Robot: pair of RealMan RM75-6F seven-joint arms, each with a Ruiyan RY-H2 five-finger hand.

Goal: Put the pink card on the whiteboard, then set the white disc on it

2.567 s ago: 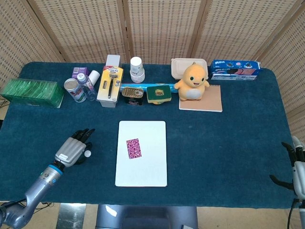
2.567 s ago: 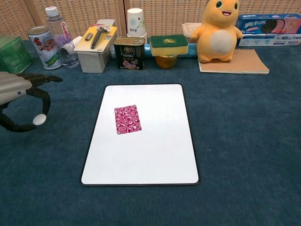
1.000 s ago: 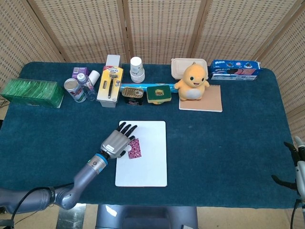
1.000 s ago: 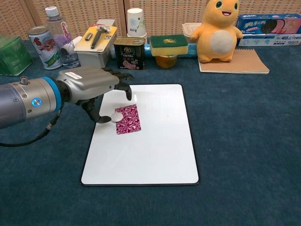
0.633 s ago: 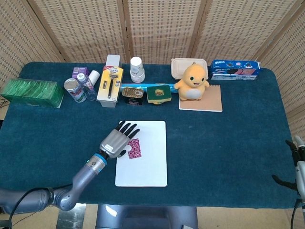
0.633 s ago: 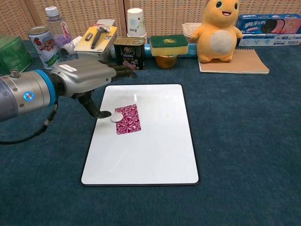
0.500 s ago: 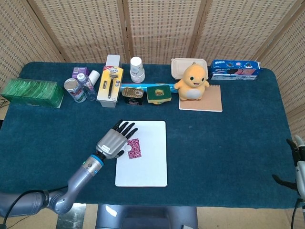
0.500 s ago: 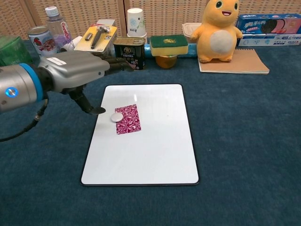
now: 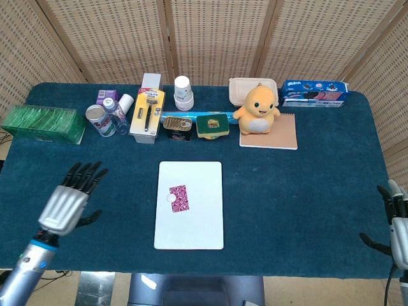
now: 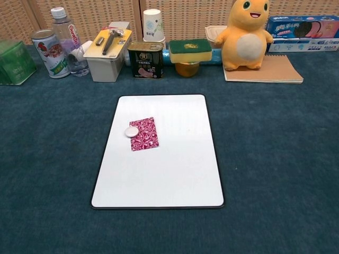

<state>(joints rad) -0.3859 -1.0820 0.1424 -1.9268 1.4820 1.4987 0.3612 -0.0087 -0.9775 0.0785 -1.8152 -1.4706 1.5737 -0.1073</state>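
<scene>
Pink card (image 10: 143,134) lay flat on the whiteboard (image 10: 175,174), the white disc (image 10: 131,132) overlapping its left edge. Both looked light and stiff; the disc best pinched at its rim. Left hand (image 9: 65,200) hovered, fingers spread, empty; right hand's (image 9: 396,223) fingers appeared apart.

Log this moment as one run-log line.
pink card on whiteboard | white disc overlapping card's left edge | left hand open, off board | right hand idle

Tabletop (image 9: 293,185) in dark blue cloth. Whiteboard (image 9: 194,223) lies near front edge, centre. Along back edge: green box (image 9: 41,124) at left, can (image 9: 99,120), bottle (image 9: 115,113), notebook (image 9: 280,134), blue box (image 9: 313,93) toward right corner.
</scene>
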